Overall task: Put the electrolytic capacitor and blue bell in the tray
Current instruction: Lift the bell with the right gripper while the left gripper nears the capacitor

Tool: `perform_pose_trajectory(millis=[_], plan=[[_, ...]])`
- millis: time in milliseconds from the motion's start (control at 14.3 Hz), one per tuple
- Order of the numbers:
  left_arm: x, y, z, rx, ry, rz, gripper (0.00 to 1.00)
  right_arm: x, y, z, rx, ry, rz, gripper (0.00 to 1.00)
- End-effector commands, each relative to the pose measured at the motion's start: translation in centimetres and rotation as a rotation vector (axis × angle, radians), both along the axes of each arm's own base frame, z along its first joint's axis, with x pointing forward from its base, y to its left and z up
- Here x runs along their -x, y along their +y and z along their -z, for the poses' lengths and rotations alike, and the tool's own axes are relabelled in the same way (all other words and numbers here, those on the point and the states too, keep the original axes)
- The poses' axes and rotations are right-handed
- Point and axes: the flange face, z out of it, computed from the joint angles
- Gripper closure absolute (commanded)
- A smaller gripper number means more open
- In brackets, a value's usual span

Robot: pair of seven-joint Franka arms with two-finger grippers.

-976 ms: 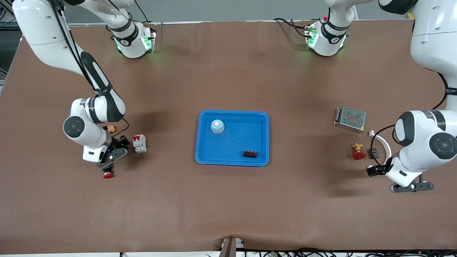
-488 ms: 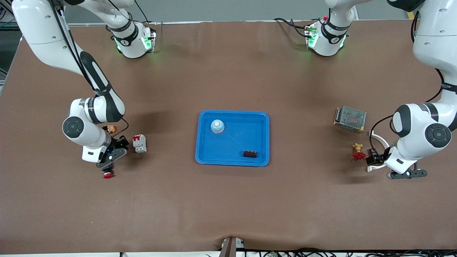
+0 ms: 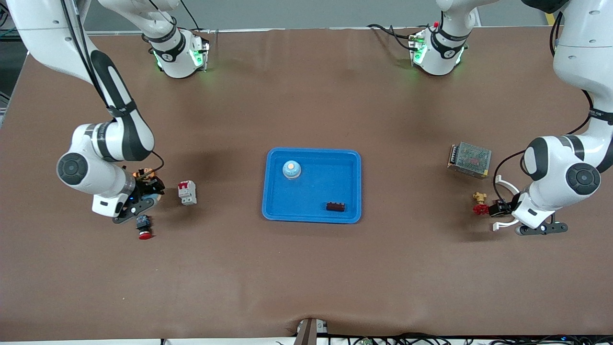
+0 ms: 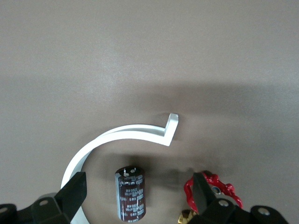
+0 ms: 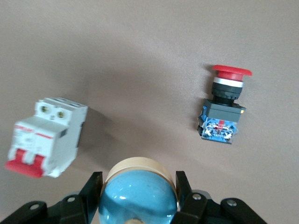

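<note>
Neither piece is in your tray (image 3: pixel 354 189) yet. Right gripper (image 5: pixel 138 201) jaws clamp the bell (image 5: pixel 139 193) above the tabletop (image 3: pixel 306 268); left gripper (image 4: pixel 138 196) jaws stand apart around the capacitor (image 4: pixel 130 193).

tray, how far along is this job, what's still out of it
Done: the tray holds a small blue dome and a dark block. In hand: the right pincer is shut on the blue bell. Left: the capacitor lies ungripped under the open left pincer.
</note>
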Motion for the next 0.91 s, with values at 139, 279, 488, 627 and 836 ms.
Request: perform_pose_trajectory(millis=[139,279,488,627,836], plan=[[1.3,1.4,-0.6,-0.007,-0.022,0.017,0.0,-2.4,1.3,-7.0,-0.118,0.084,0.129,0.32],[1.5,2.1,-0.5,-0.007,-0.024,0.01,0.0,-3.3,3.9,-9.5,-0.108,0.09,0.2,0.32],[1.7,2.1,-0.2,-0.005,-0.022,0.009,0.0,-3.6,10.1,-12.0,-0.085,0.079,0.32,0.32],[2.1,2.2,0.5,-0.001,-0.026,0.008,0.0,-3.3,14.2,-13.1,-0.076,0.072,0.399,0.32],[3.0,2.7,1.6,0.008,-0.05,0.001,0.0,-2.3,19.1,-13.4,-0.127,0.097,0.458,0.32]])
